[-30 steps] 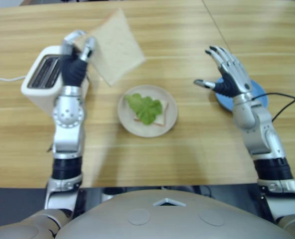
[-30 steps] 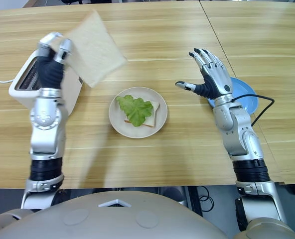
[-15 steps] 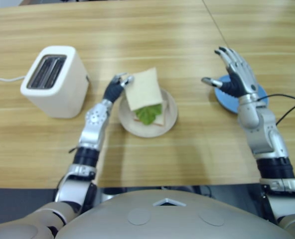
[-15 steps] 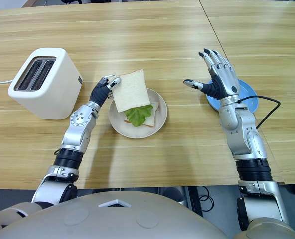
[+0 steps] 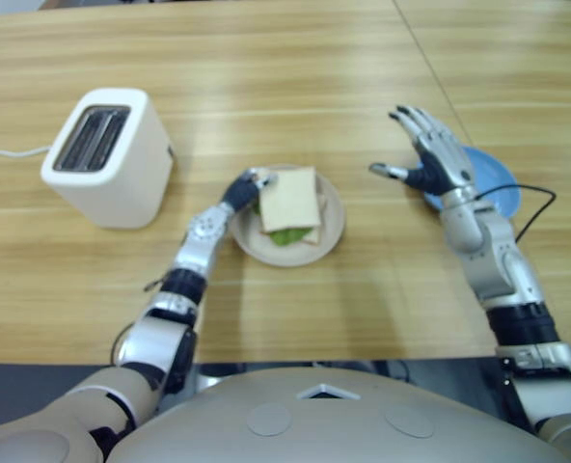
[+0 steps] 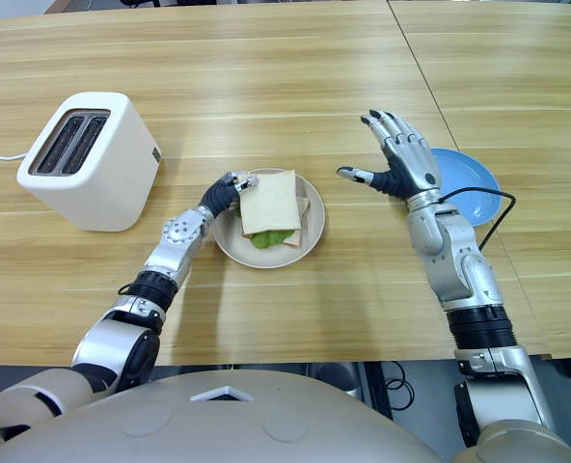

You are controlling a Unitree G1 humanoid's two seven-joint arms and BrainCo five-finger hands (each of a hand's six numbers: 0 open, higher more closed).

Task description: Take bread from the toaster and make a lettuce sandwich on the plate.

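Lowered onto the lettuce (image 6: 269,237) on the plate (image 6: 318,226), the bread slice (image 6: 271,201) lies just right of the left hand (image 6: 223,193) pinching its edge; right hand (image 6: 401,166) spread. Withdrawing before letting go could drag it askew.

This looks like a test room set up like a kitchen. A big wooden table (image 6: 266,58) holds a plate (image 6: 266,258), with a white toaster (image 6: 88,159) to its left. Right of the plate, a black cable (image 6: 488,193) crosses a blue dish (image 6: 464,178), and a second table (image 6: 517,77) joins on.

Bright, even light from above — soft shadow beside the toaster (image 6: 88,159), mild sheen on the table (image 6: 266,58).
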